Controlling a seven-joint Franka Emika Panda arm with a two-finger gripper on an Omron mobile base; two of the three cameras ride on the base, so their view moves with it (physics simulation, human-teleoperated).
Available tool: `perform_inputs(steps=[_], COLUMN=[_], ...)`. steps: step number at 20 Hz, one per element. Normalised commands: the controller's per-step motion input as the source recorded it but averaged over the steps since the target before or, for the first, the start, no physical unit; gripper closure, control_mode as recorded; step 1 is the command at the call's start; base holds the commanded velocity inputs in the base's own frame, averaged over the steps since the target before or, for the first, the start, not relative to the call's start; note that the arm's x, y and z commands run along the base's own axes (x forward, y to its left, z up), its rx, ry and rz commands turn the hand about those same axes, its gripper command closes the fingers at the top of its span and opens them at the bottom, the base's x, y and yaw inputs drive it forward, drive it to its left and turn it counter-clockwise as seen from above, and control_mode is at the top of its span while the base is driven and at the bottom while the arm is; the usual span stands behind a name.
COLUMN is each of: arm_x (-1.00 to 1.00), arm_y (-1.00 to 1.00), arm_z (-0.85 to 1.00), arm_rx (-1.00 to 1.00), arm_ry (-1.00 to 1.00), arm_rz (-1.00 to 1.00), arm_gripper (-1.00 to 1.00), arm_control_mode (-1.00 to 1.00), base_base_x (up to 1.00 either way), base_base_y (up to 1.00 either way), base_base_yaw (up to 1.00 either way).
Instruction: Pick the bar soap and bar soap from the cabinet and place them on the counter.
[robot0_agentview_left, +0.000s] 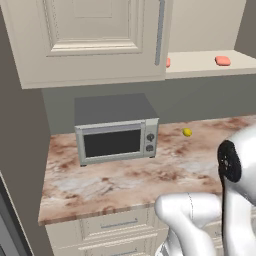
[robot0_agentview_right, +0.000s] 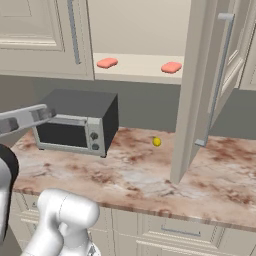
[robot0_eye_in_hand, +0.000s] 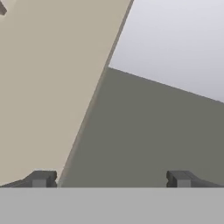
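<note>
Two salmon-pink bar soaps lie on the beige shelf of the open cabinet (robot0_agentview_right: 137, 70): one bar soap (robot0_agentview_right: 107, 62) on the left, the other bar soap (robot0_agentview_right: 171, 67) further right. From the left base view the right bar (robot0_agentview_left: 223, 60) shows whole, and the left bar (robot0_agentview_left: 168, 62) peeks out from behind the closed door (robot0_agentview_left: 90, 40). Below runs the marbled counter (robot0_agentview_right: 135, 175). My gripper (robot0_eye_in_hand: 111, 179) is open and holds nothing, its fingertips (robot0_eye_in_hand: 41, 179) wide apart, facing a beige panel and a grey wall. It is not near the soaps.
A grey microwave (robot0_agentview_left: 117, 132) stands on the counter's left, with a small yellow ball (robot0_agentview_left: 187, 132) to its right. The cabinet's right door (robot0_agentview_right: 210, 85) swings open over the counter. Cream drawers (robot0_agentview_right: 175, 230) sit below. My arm (robot0_agentview_left: 235, 190) rises at the counter's front.
</note>
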Motion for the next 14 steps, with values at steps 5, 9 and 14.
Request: perform_inputs(steps=[5,9,14], arm_x=[0.04,0.14,0.36], arm_y=[0.33,0.35,0.19], arm_z=[-0.04,-0.06,-0.16], arm_rx=[0.01,0.01,0.06], arm_ry=[0.00,0.00,-0.02], arm_rz=[0.26,0.29,0.29], arm_gripper=[-1.00,-1.00,-1.00], arm_control_mode=[-1.00,-1.00,-1.00], base_base_x=[0.00,0.00,0.00], base_base_y=[0.00,0.00,0.00], base_base_yaw=[0.00,0.00,0.00])
